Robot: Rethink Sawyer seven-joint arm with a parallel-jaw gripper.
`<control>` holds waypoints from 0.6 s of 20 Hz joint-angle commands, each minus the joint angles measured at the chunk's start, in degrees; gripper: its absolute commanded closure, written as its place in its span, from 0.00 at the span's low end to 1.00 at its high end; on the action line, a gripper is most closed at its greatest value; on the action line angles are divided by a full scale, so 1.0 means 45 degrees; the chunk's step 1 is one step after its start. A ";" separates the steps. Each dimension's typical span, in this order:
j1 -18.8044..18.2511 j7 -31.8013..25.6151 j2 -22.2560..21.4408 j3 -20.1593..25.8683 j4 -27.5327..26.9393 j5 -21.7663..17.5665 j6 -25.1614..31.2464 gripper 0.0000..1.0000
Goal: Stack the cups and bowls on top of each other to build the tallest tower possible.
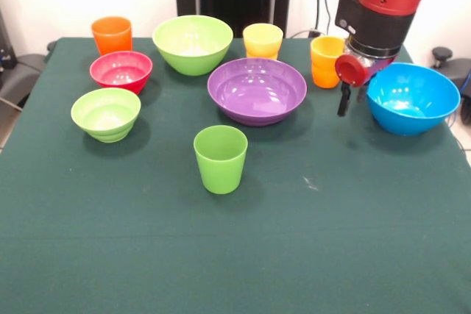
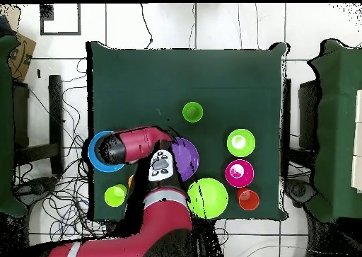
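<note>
My gripper (image 1: pixel 346 99) hangs low over the table between the stack of two orange-yellow cups (image 1: pixel 326 61) and the large blue bowl (image 1: pixel 412 98); nothing shows in it. The wide purple bowl (image 1: pixel 257 90) sits mid-table, with the ribbed green cup (image 1: pixel 220 159) in front of it. At the back are the large lime bowl (image 1: pixel 193 43), a pale yellow cup (image 1: pixel 263 40) and an orange cup (image 1: pixel 112 34). A small red bowl (image 1: pixel 121 70) and a small lime bowl (image 1: pixel 106 113) stand at the left. Everything else stands singly. From overhead the arm (image 2: pixel 138 145) covers part of the blue bowl (image 2: pixel 97 157).
A dark green cloth (image 1: pixel 331 240) covers the table. A yellow-green cup (image 2: pixel 115 195) near the robot's base shows only from overhead. Chairs and cables surround the table.
</note>
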 commanded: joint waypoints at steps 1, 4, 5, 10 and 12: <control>0.0454 0.1041 -0.0138 0.0154 -0.1208 -0.0589 0.1402 0.00; 0.0417 0.0924 -0.0111 0.0099 -0.1321 -0.0658 0.1498 0.00; 0.0457 0.0927 -0.0096 0.0070 -0.1387 -0.0673 0.1522 0.00; 0.0489 0.0529 -0.0083 -0.0219 -0.1686 -0.1098 0.1341 0.00; 0.0486 0.0283 -0.0139 -0.0369 -0.1823 -0.1293 0.1380 0.00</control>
